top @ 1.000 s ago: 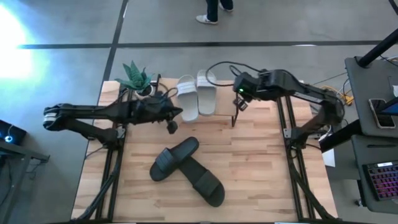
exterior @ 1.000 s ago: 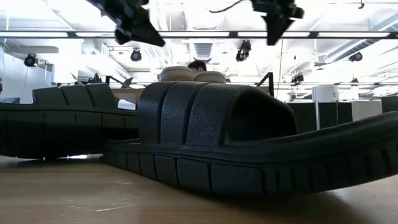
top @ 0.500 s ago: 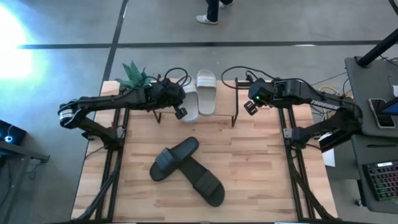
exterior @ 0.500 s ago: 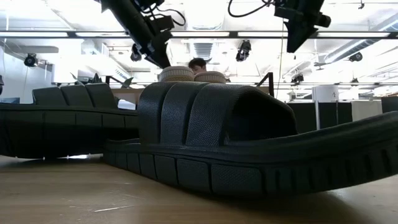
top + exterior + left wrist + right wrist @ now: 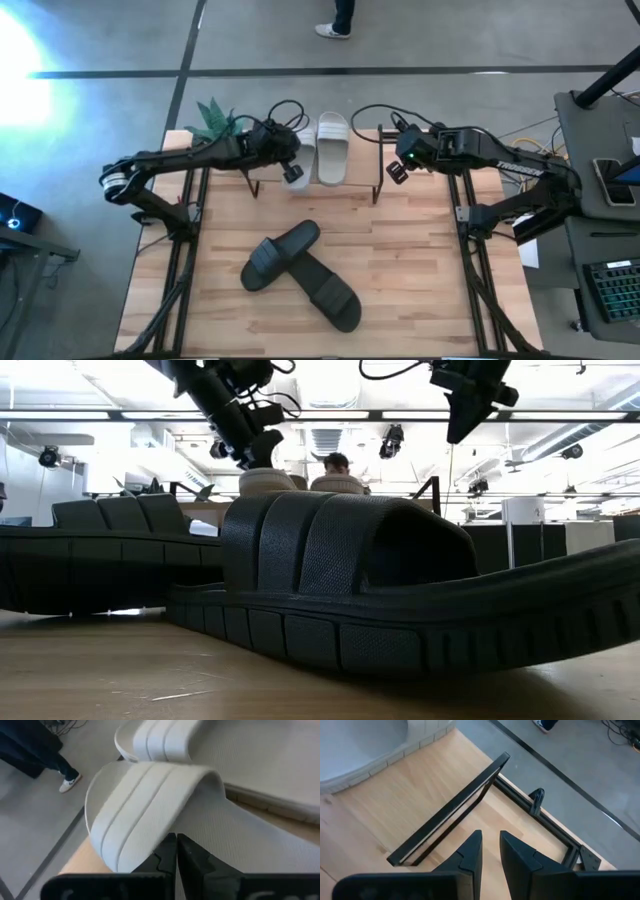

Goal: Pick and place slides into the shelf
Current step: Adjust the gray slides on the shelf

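Two pale grey-white slides (image 5: 332, 148) lie side by side, soles down, on the shelf (image 5: 378, 160), a low wood plank on black legs at the table's far edge. My left gripper (image 5: 292, 172) is shut and sits at the left pale slide (image 5: 150, 805), whose strap fills the left wrist view. My right gripper (image 5: 397, 172) hovers just right of the shelf's right leg (image 5: 455, 820); it is open by a narrow gap and empty. Two black slides (image 5: 300, 275) lie crossed on the table's middle; the upper one rests on the lower (image 5: 330, 560). My left gripper (image 5: 176, 847) has its shut fingertips against the left pale slide where the strap's edge (image 5: 165, 827) meets the footbed (image 5: 215, 840). It comes slanting down from the table's left. The slide lies flat on the shelf top.
A green potted plant (image 5: 218, 122) stands at the table's far left corner, beside my left arm. Cables (image 5: 370, 108) loop behind the shelf. A person's feet (image 5: 335, 28) show on the floor beyond the table. Bare wood lies right of the black slides (image 5: 420, 260).
My left gripper has moved from above the table toward the far edge and down onto the left pale slide, which has shifted a little to the left on the shelf. My right gripper has shifted only a little and is still beside the shelf's right leg.
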